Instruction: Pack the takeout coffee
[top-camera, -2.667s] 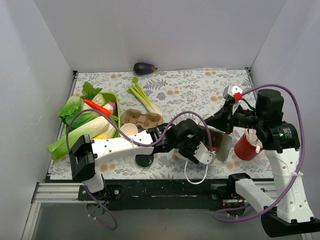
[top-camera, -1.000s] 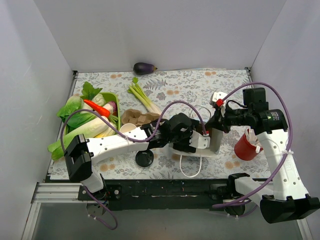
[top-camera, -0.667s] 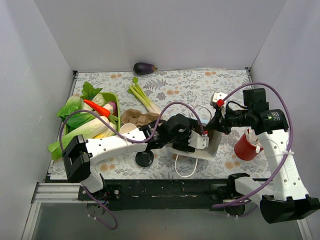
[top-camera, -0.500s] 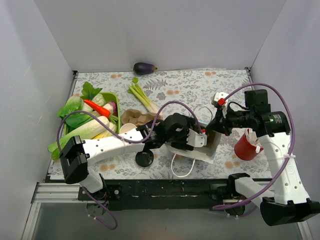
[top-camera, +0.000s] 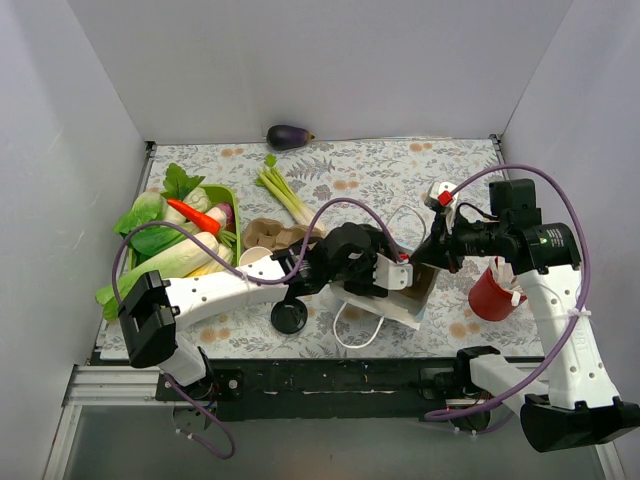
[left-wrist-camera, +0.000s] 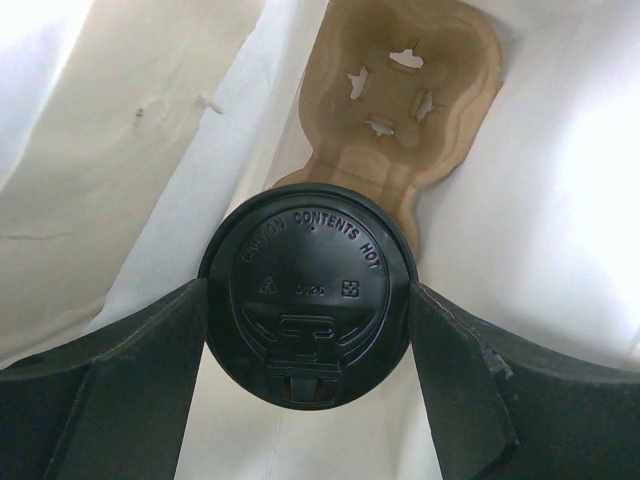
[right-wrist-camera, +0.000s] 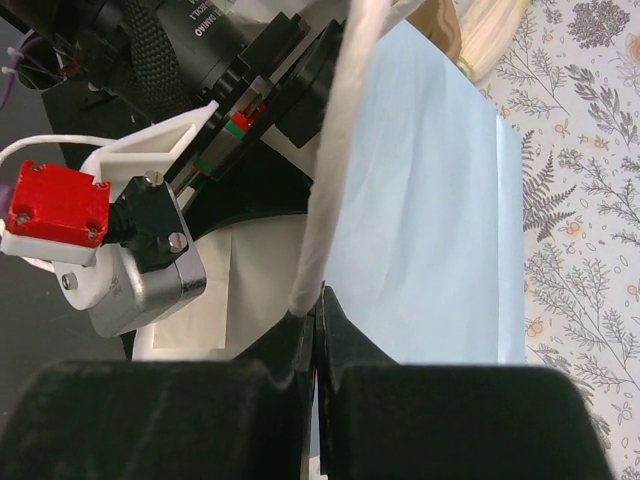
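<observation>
White paper bag (top-camera: 388, 306): we have the left gripper (left-wrist-camera: 310, 325) clamped on the takeout coffee (left-wrist-camera: 308, 262) inside it, cardboard cup carrier (left-wrist-camera: 400, 90) deeper in. Right gripper (right-wrist-camera: 315, 312) pinched tight on the bag's handle (right-wrist-camera: 335, 150).

— What's laid out on the floral table (top-camera: 380, 170)?
— An eggplant (top-camera: 289, 136) at the far edge, a vegetable tray (top-camera: 229, 192) on the left, a red cup (top-camera: 490, 296) on the right. A cup carrier (top-camera: 272, 235) sits mid-table, a black lid (top-camera: 289, 317) and paper bag (top-camera: 385, 305) toward the near edge.
</observation>
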